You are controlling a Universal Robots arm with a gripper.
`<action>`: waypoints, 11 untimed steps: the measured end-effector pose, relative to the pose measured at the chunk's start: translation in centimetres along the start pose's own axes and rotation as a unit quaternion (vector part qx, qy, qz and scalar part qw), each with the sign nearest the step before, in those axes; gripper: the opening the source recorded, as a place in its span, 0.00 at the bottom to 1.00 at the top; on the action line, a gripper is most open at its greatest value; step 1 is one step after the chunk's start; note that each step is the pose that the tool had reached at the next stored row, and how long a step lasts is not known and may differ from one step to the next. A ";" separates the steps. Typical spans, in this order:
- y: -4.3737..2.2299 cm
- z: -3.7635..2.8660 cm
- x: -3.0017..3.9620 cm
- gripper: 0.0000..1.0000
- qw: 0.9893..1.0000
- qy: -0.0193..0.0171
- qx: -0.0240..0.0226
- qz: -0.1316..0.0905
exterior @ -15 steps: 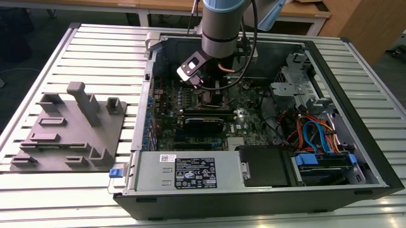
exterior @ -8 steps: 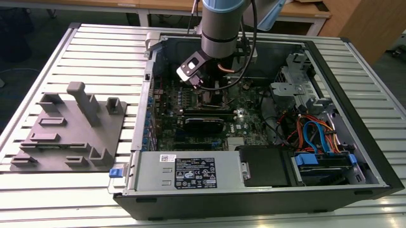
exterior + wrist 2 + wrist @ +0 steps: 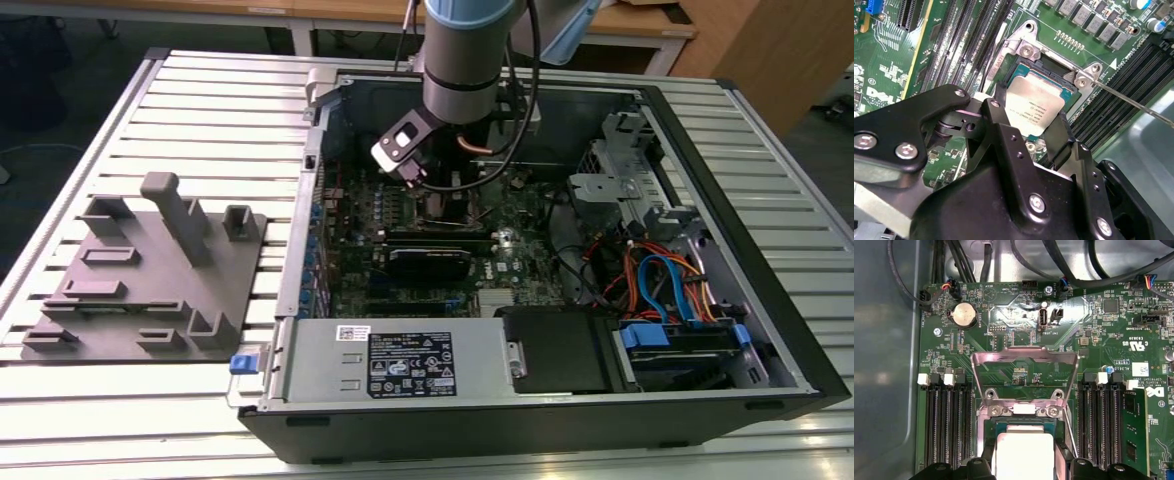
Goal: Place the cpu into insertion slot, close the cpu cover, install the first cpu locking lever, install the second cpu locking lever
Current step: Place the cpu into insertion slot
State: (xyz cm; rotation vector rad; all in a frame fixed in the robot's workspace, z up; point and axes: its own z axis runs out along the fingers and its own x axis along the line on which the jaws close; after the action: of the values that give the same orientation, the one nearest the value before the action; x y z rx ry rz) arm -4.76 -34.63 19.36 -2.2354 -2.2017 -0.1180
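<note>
Black gripper (image 3: 1029, 117) up close in the second wrist view, clasping the cpu (image 3: 1034, 105) by two opposite edges over the insertion slot (image 3: 1050, 65). Placing is the step in hand, though I can't tell if the chip is fully seated. The cpu cover (image 3: 1024, 355) stands open. Letting go calls for the chip level and square.

Square black socket (image 3: 1049, 64): reachable from above, with the thin silver metal cover frame (image 3: 1024, 375) standing open and clear of it. Both flanks: long black memory slots (image 3: 946, 425), low. One corner: thin silver wire lever (image 3: 1134, 102) slanting outward. Beyond the frame: black cables (image 3: 954, 260) crossing the board edge.
</note>
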 end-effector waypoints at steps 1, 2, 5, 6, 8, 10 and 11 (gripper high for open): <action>0.00 0.03 0.00 0.54 1.000 0.000 0.000 0.000; 0.00 0.07 0.00 0.54 1.000 0.000 0.000 0.000; -0.02 0.20 -0.01 0.54 1.000 0.000 0.000 0.000; -0.02 0.25 -0.02 0.54 1.000 0.000 0.000 0.000; -0.03 0.35 -0.02 0.54 1.000 0.000 0.000 0.000; -0.03 0.38 -0.01 0.54 1.000 0.000 0.000 0.000; -0.02 0.38 -0.01 0.54 1.000 0.000 0.000 0.000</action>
State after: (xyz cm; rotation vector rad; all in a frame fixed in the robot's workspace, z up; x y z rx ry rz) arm -4.77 -34.62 18.98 -2.2355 -2.2016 -0.1176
